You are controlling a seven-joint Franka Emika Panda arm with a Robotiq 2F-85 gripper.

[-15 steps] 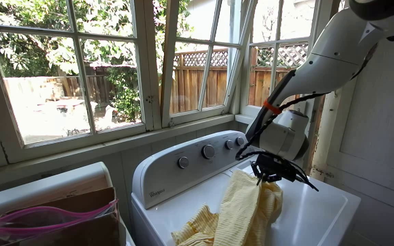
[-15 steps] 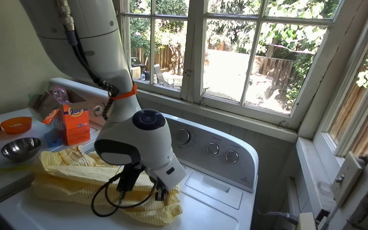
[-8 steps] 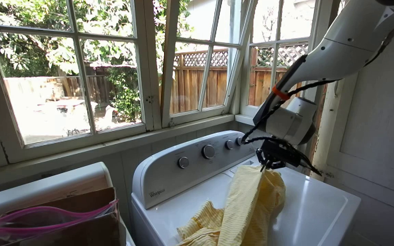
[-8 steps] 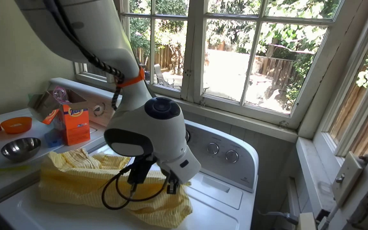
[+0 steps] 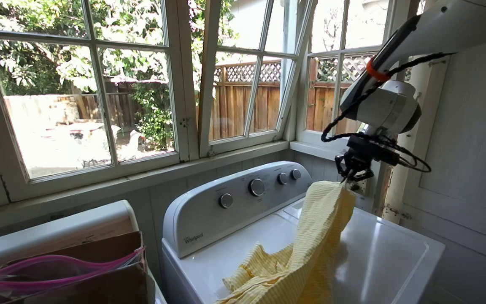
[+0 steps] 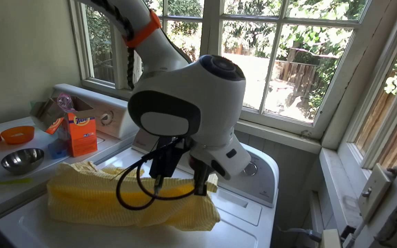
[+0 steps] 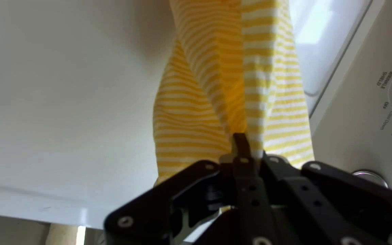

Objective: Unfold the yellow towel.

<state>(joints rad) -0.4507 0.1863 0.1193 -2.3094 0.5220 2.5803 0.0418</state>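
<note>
towel (image 5: 319, 228) hangs beneath your pincer (image 7: 250, 148), which is clenched on a gathered fold of it, presumably held high so its own weight draws the layers apart while the lower part, resting on the worktop (image 5: 395, 253) below, anchors it.

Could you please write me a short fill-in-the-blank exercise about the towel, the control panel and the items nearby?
1. The towel held in the tool has a pattern of yellow and white ____.
2. The brand name on the grey control panel reads ____.
3. The bowl just beyond the metal bowl is coloured ____.
4. The orange box nearer the towel carries the name ____.

Missing words: stripes; Whirlpool; orange; Tide.
</note>
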